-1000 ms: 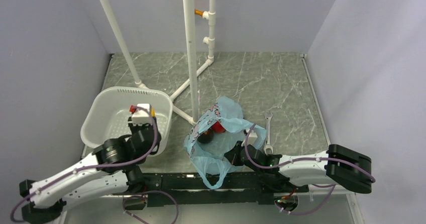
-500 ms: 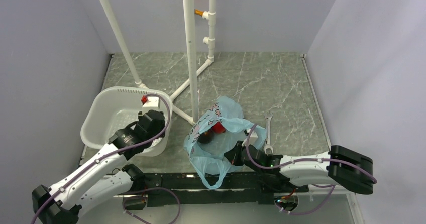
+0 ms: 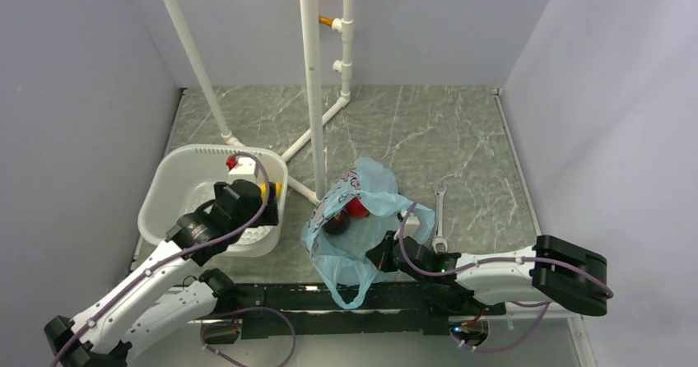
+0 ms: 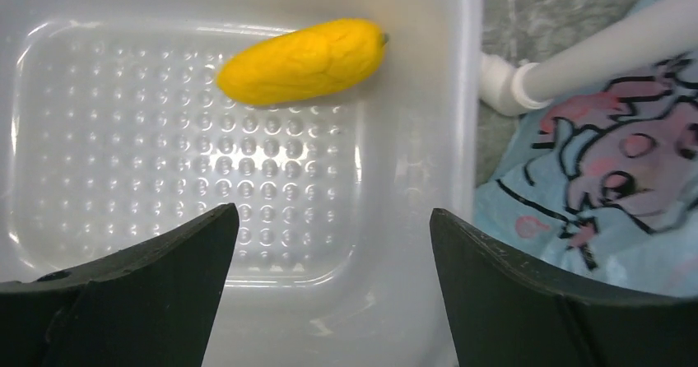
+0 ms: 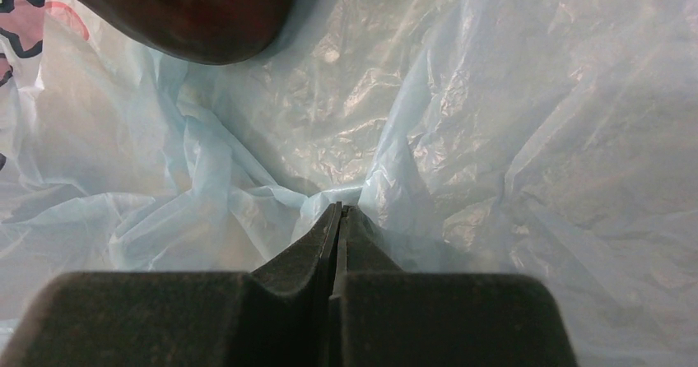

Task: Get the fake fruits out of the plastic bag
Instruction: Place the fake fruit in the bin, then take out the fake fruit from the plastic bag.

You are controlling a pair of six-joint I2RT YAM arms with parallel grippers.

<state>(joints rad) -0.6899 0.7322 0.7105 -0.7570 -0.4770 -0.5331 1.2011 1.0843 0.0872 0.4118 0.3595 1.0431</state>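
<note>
Yellow fruit (image 4: 301,61) on its side in white basket (image 4: 461,95). Maroon fruit (image 3: 335,225) & sm. red fruit (image 3: 356,208) side by side inside open, crumpled lt-blue plastic bag (image 3: 354,256).

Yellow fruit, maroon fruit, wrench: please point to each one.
yellow fruit (image 4: 300,61), left wrist view, middle of its body.
maroon fruit (image 5: 185,9), right wrist view, its lower side.
wrench (image 3: 439,215), top external view, its shaft.
</note>
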